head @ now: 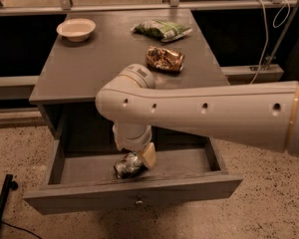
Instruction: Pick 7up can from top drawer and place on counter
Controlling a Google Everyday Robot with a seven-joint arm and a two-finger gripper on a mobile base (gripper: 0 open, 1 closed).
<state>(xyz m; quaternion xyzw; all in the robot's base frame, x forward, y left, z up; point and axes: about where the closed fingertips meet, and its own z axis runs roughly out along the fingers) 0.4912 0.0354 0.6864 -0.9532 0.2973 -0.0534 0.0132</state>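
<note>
Arm (204, 114) across drawer (134, 197) — jaws at 7up can (125, 167)

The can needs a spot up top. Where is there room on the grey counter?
On the counter, the front left, nearer than the bowl and left of the snack packet, is bare. The back right is crowded: chip bag and snack packet. The arm overhangs the front edge. The tool is down in the top drawer at the 7up can.

The white arm (214, 113) reaches in from the right, wrist (132, 136) bent downward, gripper (143, 158) hanging low at centre.
</note>
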